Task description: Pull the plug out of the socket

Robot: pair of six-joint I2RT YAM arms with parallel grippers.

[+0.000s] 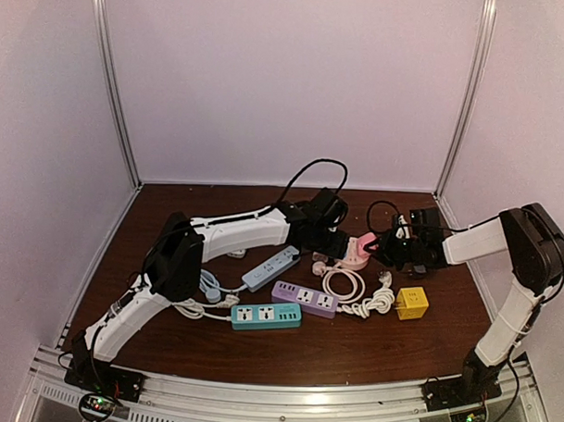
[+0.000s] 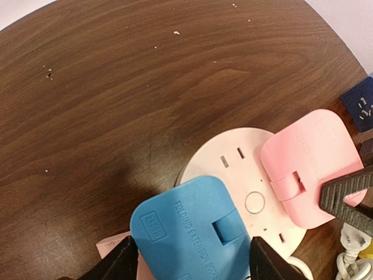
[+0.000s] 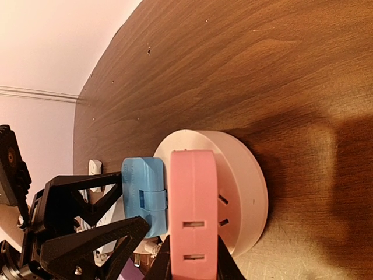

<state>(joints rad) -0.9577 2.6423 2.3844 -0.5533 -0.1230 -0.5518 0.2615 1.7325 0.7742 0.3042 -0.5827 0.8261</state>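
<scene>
Pulling plugs off the round socket (image 2: 233,175), lower right in the left wrist view

Our right gripper (image 3: 193,252) pinches the pink plug (image 3: 192,192) narrowly; our left gripper (image 2: 192,259) stands wide astride the blue plug (image 2: 186,221), contact unclear. We judge a straight pull along the pins, with the socket braced, avoids tilting it.

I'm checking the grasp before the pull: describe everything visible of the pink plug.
The pink plug is a flat, rounded-square plastic body with faint raised lettering, a folded tab on top and slots along its side. It sits plugged into the round pale socket, beside a blue plug. The right gripper pinches its broad faces.
</scene>
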